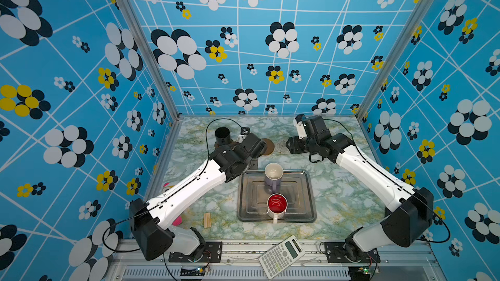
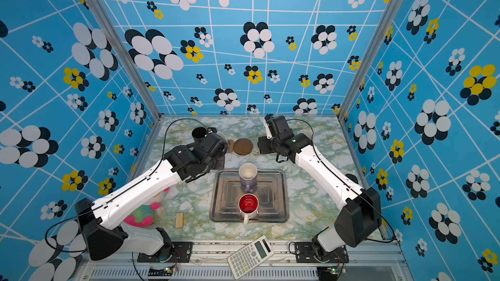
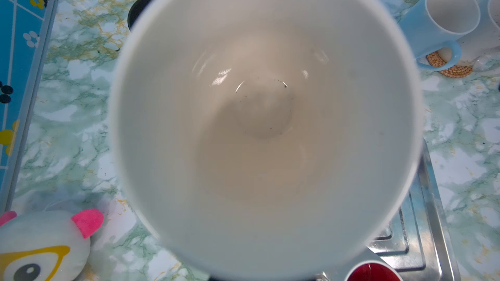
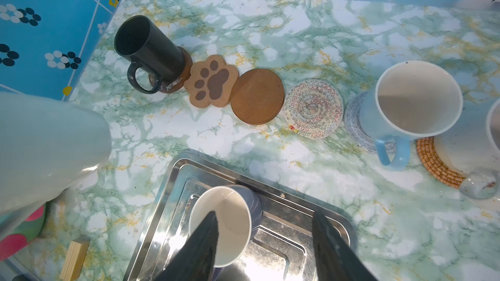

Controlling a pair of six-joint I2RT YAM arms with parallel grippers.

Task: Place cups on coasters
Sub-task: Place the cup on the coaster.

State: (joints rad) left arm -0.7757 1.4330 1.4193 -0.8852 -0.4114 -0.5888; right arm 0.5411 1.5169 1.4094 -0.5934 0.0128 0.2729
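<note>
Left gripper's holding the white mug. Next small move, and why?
Probably swing the white mug over the paw coaster and lower it: it's bare, the nearest free coaster, right beside the black mug.

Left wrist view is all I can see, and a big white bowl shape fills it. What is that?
Observer: It's a white cup. The right wrist view shows its outside, seemingly lifted in the air.
Operator: Where could it go?
Observer: Three coasters are free: the paw-print coaster, a brown disc and a cream crocheted round.
Operator: And the other arm?
Observer: The right gripper is open, over a lavender cup in the metal tray.
</note>
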